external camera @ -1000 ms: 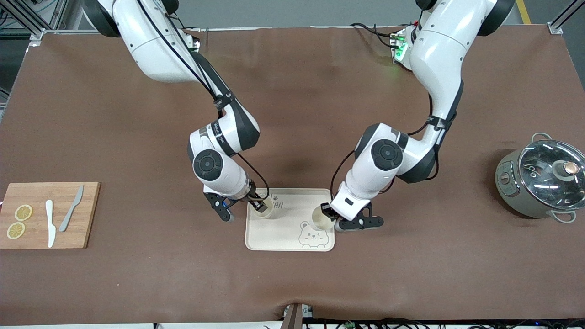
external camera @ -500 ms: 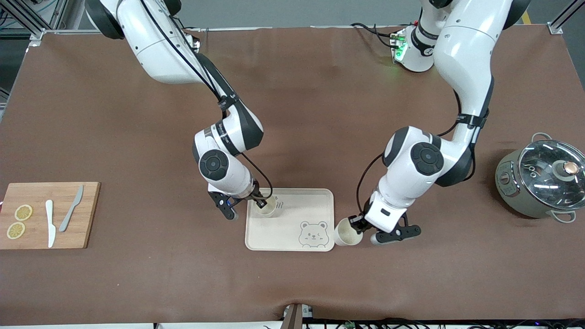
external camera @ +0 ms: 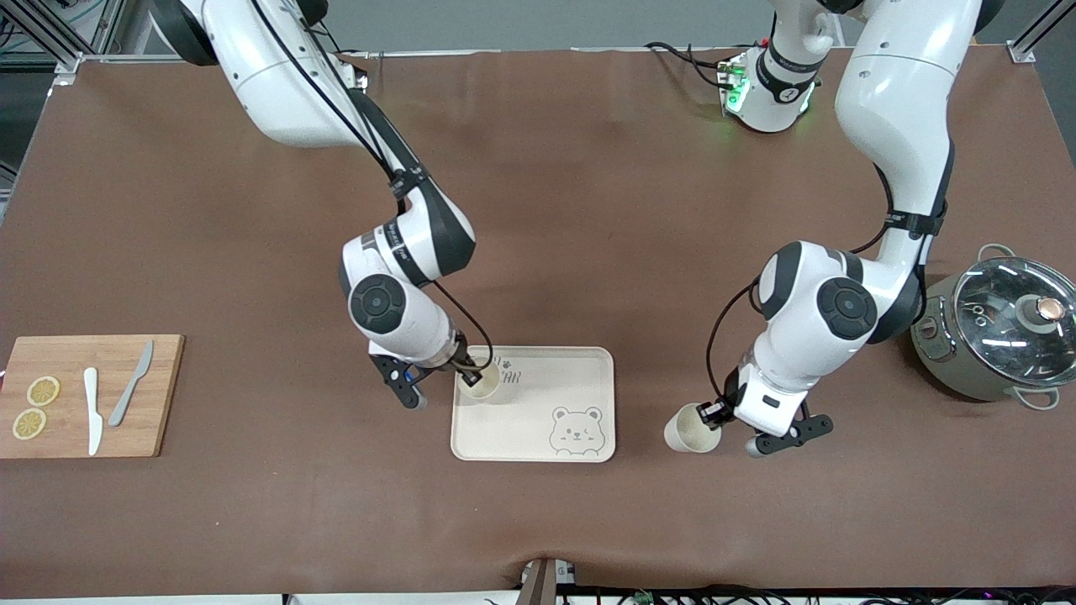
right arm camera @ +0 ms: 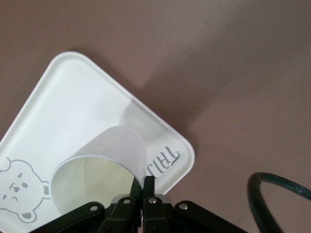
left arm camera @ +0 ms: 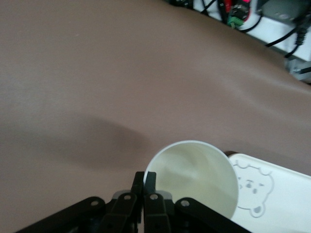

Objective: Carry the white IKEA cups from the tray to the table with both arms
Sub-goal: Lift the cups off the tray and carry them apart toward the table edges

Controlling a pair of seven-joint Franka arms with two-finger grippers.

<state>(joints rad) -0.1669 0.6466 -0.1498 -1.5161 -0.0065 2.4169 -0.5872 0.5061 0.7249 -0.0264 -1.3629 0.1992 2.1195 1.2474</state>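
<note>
Two white IKEA cups show. My right gripper (external camera: pixel 472 370) is shut on the rim of one cup (external camera: pixel 481 381), which hangs tilted over the tray's (external camera: pixel 538 437) corner toward the right arm's end. In the right wrist view the gripper (right arm camera: pixel 144 182) pinches that cup's (right arm camera: pixel 104 162) wall above the tray (right arm camera: pixel 73 97). The left gripper (external camera: pixel 714 412) is shut on the rim of the other cup (external camera: pixel 691 428), over the brown table just off the tray toward the left arm's end. The left wrist view shows the gripper (left arm camera: pixel 144 177) clamped on the cup's (left arm camera: pixel 197 179) rim beside the tray (left arm camera: pixel 282 199).
A wooden cutting board (external camera: pixel 160 395) with lemon slices (external camera: pixel 42 391), a white knife (external camera: pixel 92 410) and a grey knife (external camera: pixel 130 382) lies at the right arm's end. A grey pot with a glass lid (external camera: pixel 1004 323) stands at the left arm's end, close to the left arm's elbow.
The left arm carried its cup off the tray and out over the table toward its own end. The right gripper closed on the rim of its cup, staying over the tray's corner.
</note>
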